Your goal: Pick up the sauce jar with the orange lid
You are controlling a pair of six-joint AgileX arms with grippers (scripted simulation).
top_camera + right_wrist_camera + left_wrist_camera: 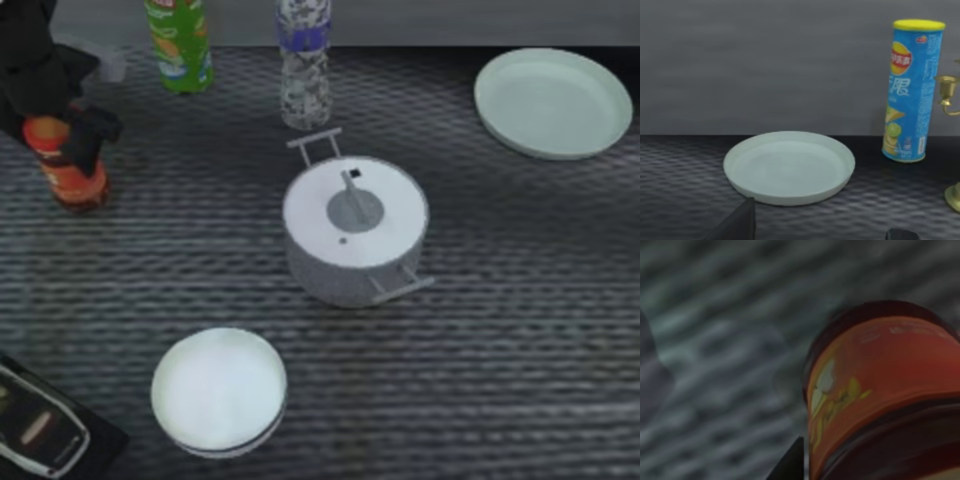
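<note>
Clamped around the sauce jar with the orange lid point(68, 165) at the far left of the table: left gripper point(62, 135), dark fingers pinching the jar just under its lid, one finger point(93, 127) jutting past the jar toward the table's middle; short cylinder, orange-red lid and label, dark reddish-brown contents below, standing roughly upright, base at or barely above the dark woven mat point(500, 300), contact not clear; up close in the left wrist view, the jar point(880, 385) filling the lower right of the frame, orange-red label with a yellow and pale picture, dark bands above and below it, a dark finger tip point(790, 465) just beside it.

Outward from the grip: a green can point(180, 42) near, toward the far edge; a clear bottle with a blue band point(303, 65) beyond that; a white lidded pot point(352, 230) with wire handles well apart, mid-table; a white bowl point(218, 390) toward the near edge; a dark device point(40, 430) at the near-left corner; a pale green plate point(552, 100) far off at the right; nothing crowding the jar itself.

Right gripper point(820, 225) off the top view, parked facing the plate point(789, 167), two dark fingertips spread apart, empty; behind, a blue chips can point(910, 90) and a brass candlestick point(952, 125).
</note>
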